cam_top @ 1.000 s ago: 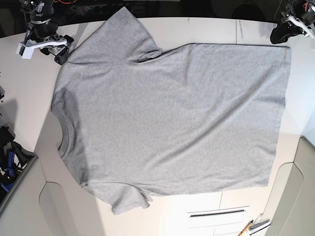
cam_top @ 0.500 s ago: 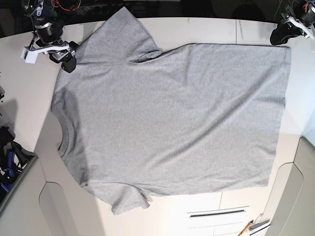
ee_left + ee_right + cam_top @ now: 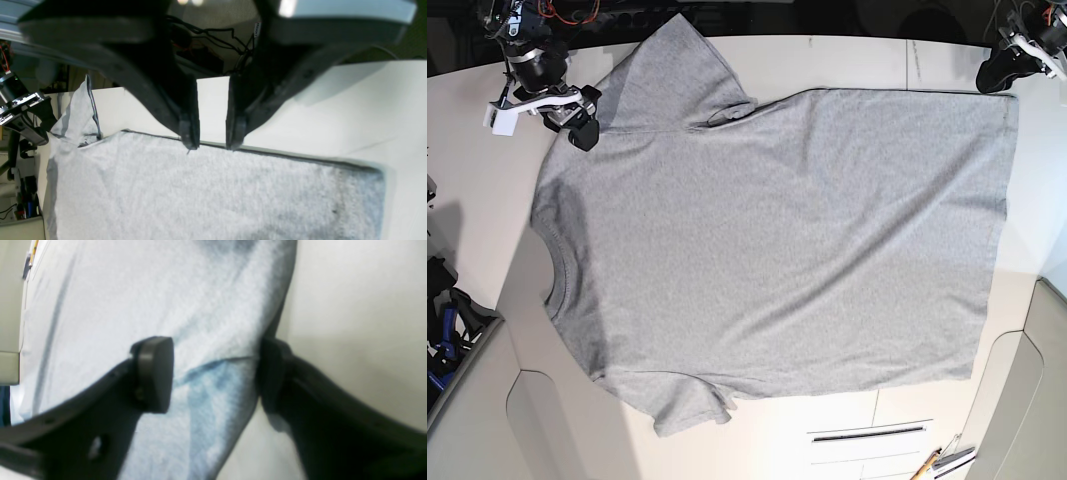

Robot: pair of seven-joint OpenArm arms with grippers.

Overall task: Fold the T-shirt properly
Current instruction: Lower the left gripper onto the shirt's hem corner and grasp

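Base view: the T-shirt (image 3: 767, 250) lies spread over the worktop (image 3: 467, 170). The right fingers (image 3: 213, 373) stand wide astride its far-left edge; the left fingers (image 3: 213, 145) are narrowly parted, empty. Pinch all layers at the crease before lifting, keeping both pulls level.

And here's the tabletop (image 3: 872, 38), smooth and white, running pale right across the base view, with the grey T-shirt (image 3: 777, 240) spread over most of it! It's lying plain side up, one sleeve (image 3: 677, 70) reaching out at the far edge, another bit of cloth (image 3: 689, 402) poking out at the near side. Look along the near edge of the tabletop: one long dark slot, a thin seam running up across its middle, and just beside, near the corner, an orange pen-like thing (image 3: 924, 465). Over on the left wrist view, the shirt's dark-shadowed edge cuts straight across the white surface!
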